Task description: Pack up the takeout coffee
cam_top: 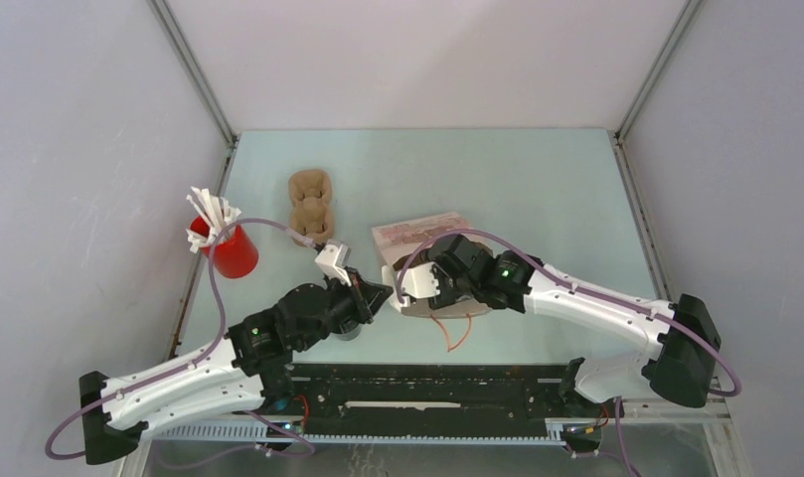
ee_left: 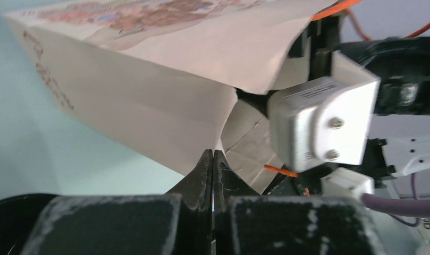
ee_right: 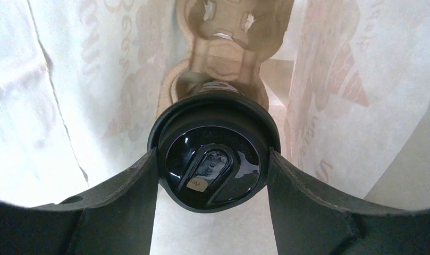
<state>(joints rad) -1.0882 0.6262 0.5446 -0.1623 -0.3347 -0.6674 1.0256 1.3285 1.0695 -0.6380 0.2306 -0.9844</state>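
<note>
Inside paper bag [ee_right: 53,106]: takeout coffee [ee_right: 212,183], over pulp carrier [ee_right: 228,32]
Right gripper [ee_right: 212,159]: grasping the coffee's lid
Left gripper [ee_left: 213,159]: clenched at bag edge
Remaining: likely seat it, release

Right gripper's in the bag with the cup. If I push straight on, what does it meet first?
The brown pulp carrier inside the paper bag, dead ahead. The coffee cup held by the right gripper would reach it before the fingers; how big the gap is, I can't judge.
</note>
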